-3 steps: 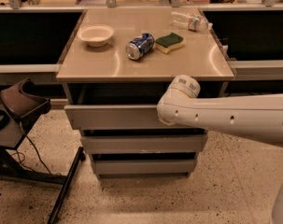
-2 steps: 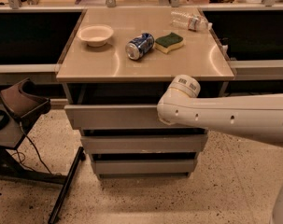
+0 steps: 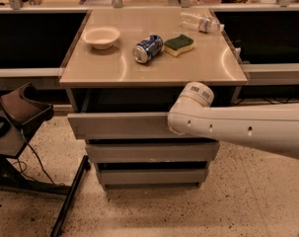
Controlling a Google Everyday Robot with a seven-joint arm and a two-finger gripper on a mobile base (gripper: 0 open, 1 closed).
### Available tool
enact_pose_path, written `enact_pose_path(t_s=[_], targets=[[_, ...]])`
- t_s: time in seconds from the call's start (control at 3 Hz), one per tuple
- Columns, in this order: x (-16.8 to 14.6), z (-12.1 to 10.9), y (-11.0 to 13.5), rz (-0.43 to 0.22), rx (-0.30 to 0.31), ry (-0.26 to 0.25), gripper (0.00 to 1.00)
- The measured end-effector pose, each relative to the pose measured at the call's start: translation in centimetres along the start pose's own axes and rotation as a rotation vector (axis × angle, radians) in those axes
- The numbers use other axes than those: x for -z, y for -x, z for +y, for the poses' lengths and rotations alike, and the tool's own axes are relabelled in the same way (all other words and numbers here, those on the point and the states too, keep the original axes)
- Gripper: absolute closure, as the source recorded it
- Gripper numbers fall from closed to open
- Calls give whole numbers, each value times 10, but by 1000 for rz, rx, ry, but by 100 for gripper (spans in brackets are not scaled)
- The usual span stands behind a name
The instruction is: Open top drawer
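— looking for the gripper, where is it?
— hidden. the white arm (image 3: 247,130) reaches in from the right, and its rounded end (image 3: 191,107) sits against the upper edge of the top drawer (image 3: 117,125), right of centre. the gripper must be behind that end, toward the dark gap under the counter (image 3: 114,70). it is shut, but i cannot tell whether it is holding the edge.
— and the drawer itself?
— its grey front stands forward of the two lower drawers (image 3: 149,152), so i judge it partly open, not fully.
— how to pull it well?
— straight out toward the camera, level with the runners, slow and steady. with a hold this far off centre, any sideways drag could skew the drawer and jam it. no lifting either, or the arm may knock the counter's edge and rattle the bowl (image 3: 101,36), can (image 3: 147,48) and sponge (image 3: 178,44) above. stop once the inside shows well.
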State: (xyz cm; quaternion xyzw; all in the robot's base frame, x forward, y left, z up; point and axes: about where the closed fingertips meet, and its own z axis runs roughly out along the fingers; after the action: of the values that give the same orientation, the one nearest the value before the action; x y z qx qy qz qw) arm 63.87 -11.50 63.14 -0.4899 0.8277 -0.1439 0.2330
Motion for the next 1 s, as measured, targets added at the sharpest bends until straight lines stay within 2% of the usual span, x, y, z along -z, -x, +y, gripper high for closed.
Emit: enact_pose_path(t_s=[0.33, 0.67, 1.0], targets=[[42, 2, 1, -92, 1, -69, 100], [121, 36, 2, -256, 56, -169, 100], [143, 115, -22, -318, 126, -130, 100]])
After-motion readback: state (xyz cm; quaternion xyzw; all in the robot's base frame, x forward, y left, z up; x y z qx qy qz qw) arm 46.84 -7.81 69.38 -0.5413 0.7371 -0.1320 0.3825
